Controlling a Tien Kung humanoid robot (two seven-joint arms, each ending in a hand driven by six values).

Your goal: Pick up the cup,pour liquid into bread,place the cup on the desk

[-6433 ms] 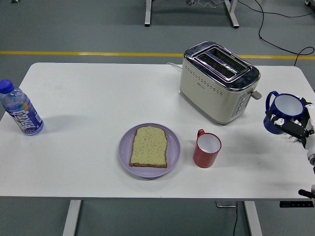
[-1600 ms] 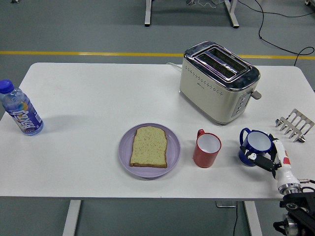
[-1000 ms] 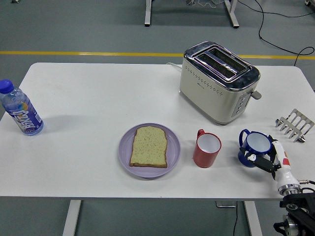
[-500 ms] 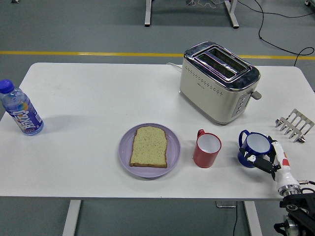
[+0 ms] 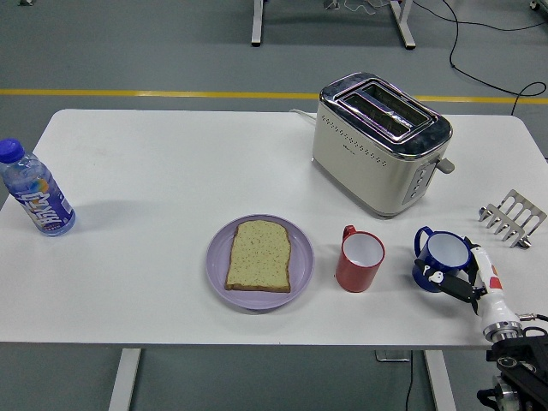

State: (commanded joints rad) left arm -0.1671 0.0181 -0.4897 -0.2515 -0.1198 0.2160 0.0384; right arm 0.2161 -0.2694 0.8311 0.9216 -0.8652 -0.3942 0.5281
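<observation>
Blue cup [image 5: 438,259] with white interior stands upright beside red cup [image 5: 360,259], right hand [image 5: 467,278] grasping it.

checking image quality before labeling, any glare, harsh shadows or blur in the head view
Head view: sharp throughout; even overhead light, with only soft shadows beside the clear plastic water bottle and red ceramic mug; bright reflections on the cream toaster's chrome top; no motion blur on the right hand.

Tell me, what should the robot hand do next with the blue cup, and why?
Probably lift the blue cup a little off the table. The right hand looks wrapped around it, the cup stands upright right of the red cup, and the bread waits on its plate.
</observation>
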